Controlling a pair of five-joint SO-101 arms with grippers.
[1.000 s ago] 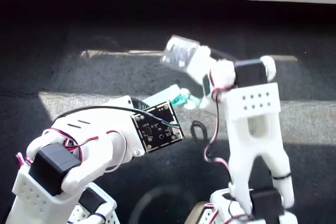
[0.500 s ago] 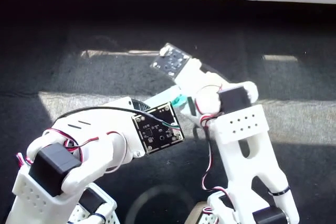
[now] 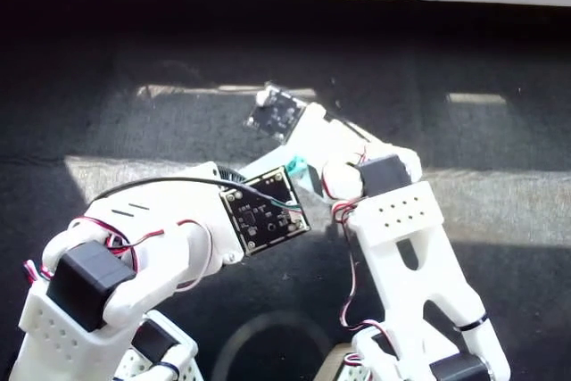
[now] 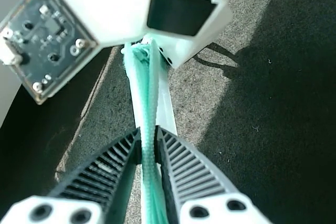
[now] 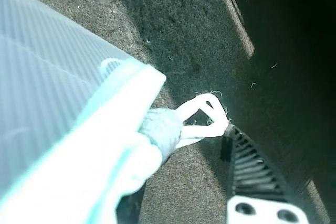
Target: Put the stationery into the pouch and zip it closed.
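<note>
Step in hand, by my reading: zipping the pouch shut.

The dark, felt-like table cover (image 3: 500,211) lies below both pincers, with sun stripes across it. The pouch (image 5: 58,93), pale teal and translucent, seems lifted off the cover and stretched between the two pincers. Its zip edge (image 4: 149,98) runs from the left pincer (image 4: 148,149) straight ahead to the right pincer (image 4: 157,51). The grey slider (image 5: 160,127) sits at the pouch corner, just ahead of the right pincer. A white looped pull tab (image 5: 206,116) trails from it toward that pincer and meets it.

Doing it well:
- The left pincer serves as anchor and should hold firm so the edge stays taut and straight.
- The right pincer should draw the slider along the line of the teeth, never sideways, and slowly.
- Slack in the edge will likely bunch fabric ahead of the slider and jam it.
- The tab is small and looks slick, so a slip is the main risk.
- Cannot tell whether the stationery is inside. Nothing should poke through the opening ahead of the slider.

Pincers:
- Left: together, clamped on the zip edge. The ribbed pads (image 4: 181,158) press either side of the teal seam, with only fabric between them.
- Right: cannot tell whether it is apart or together. The tab touches it, but a firm hold is not confirmed.
</note>
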